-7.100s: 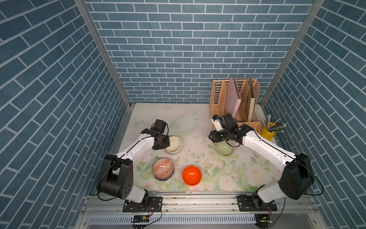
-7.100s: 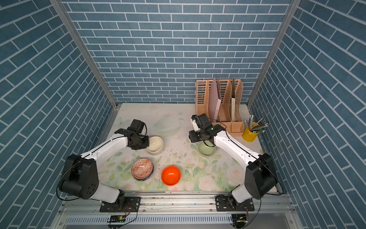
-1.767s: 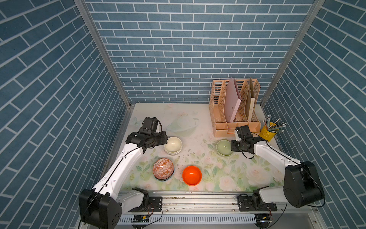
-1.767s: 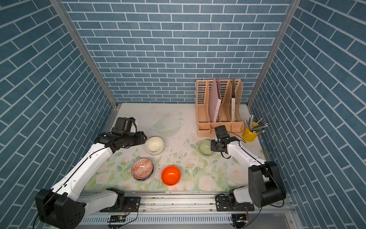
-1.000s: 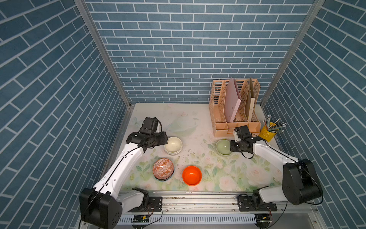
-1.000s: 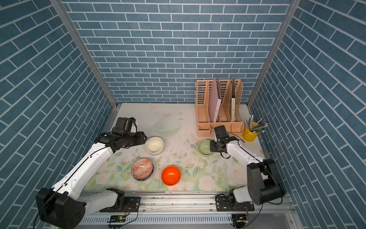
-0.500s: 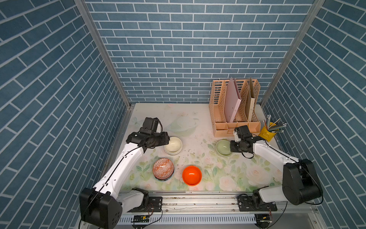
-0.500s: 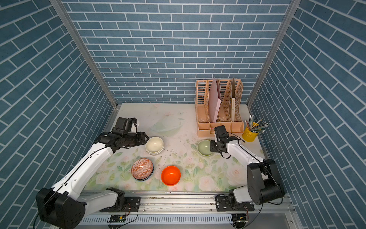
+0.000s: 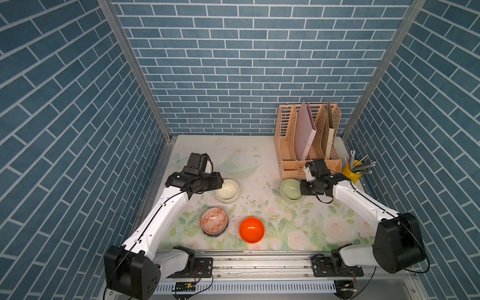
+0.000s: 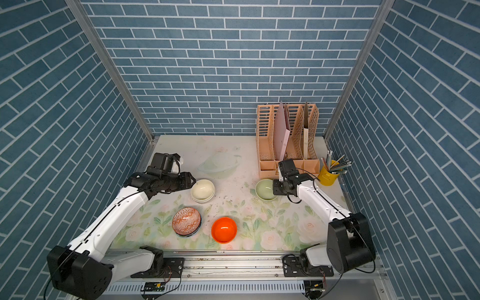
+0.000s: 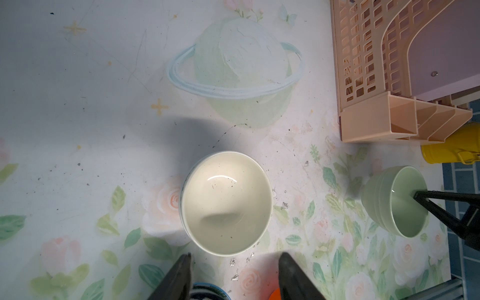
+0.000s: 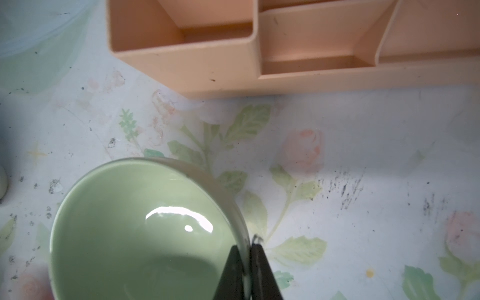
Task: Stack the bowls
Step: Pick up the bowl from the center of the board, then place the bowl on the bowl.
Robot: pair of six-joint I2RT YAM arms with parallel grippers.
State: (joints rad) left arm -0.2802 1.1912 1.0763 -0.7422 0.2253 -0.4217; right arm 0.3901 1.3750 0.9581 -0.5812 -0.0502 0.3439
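Nearest the rail, the bright orange bowl [image 9: 251, 230] stands alone on the floral mat [image 9: 285, 223]. Just beside it, the red-orange patterned bowl [image 9: 214, 223] sits in a darker bowl [image 9: 214, 235] of which I see only a sliver of rim. In the left wrist view both are cut off at the frame edge.

Farther in, the cream bowl [image 11: 226, 202] shows a second rim under it. I cannot make out how many bowls lie below. The left gripper [image 11: 235, 257] hovers at its near side with the jaws spread, touching nothing.

Well apart from it, the pale green bowl [image 12: 140, 231] is held up off the mat. The right gripper [image 12: 245, 245] has its jaws pinching the bowl's rim, one finger inside and one outside. The bowl's wall looks ridged in the left wrist view, and I cannot tell whether it is one bowl or several.

That makes four piles, with four top bowls counted in both top views.

At the back stand one peach file organiser [image 9: 306, 140] and one yellow pencil cup [image 9: 352, 174].
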